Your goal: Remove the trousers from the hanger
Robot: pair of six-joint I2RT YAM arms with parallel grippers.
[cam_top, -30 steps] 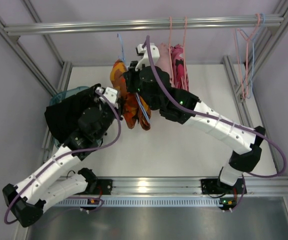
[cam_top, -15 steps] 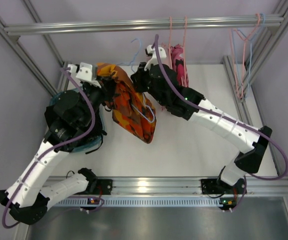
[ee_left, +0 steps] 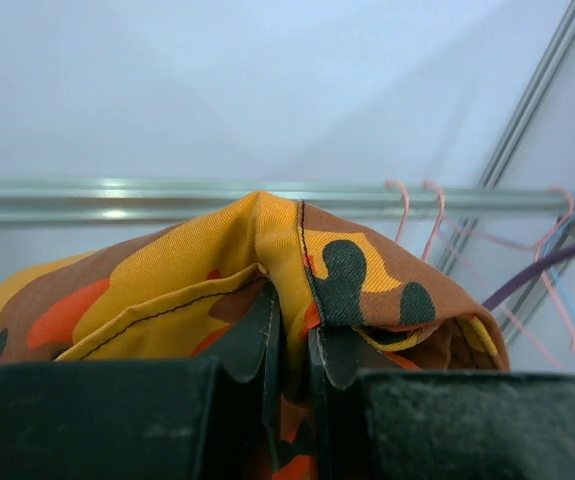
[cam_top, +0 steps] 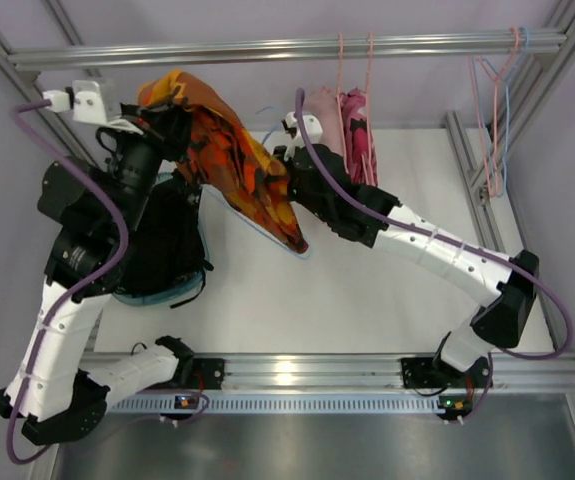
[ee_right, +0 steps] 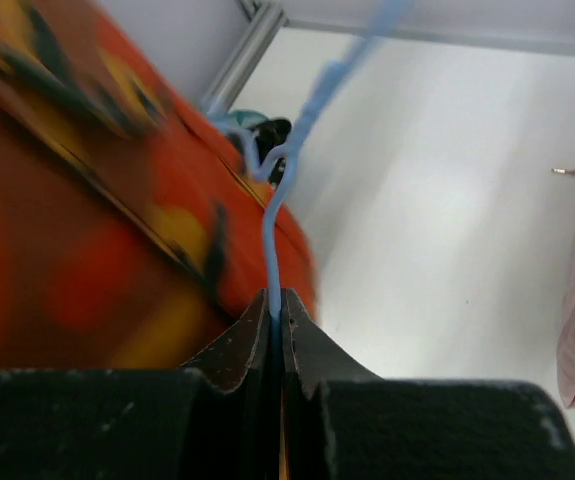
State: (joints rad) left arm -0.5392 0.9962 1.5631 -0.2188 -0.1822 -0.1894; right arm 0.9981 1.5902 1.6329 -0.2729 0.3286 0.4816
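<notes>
Left gripper (ee_left: 289,345) was almost closed, pinching a fold of the camouflage trousers (cam_top: 242,175). Right gripper (ee_right: 277,325) was clamped tight on the blue hanger (ee_right: 270,235) wire. The cloth's long axis ran from the left jaws to the right jaws, its lower end beside the right ones.

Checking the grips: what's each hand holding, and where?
The left hand pinches a fold of the orange camouflage trousers; the right hand clamps the blue hanger by its wire.

Orange camo trousers (cam_top: 242,175) aloft (pink pair (cam_top: 323,112) nearby)
</notes>
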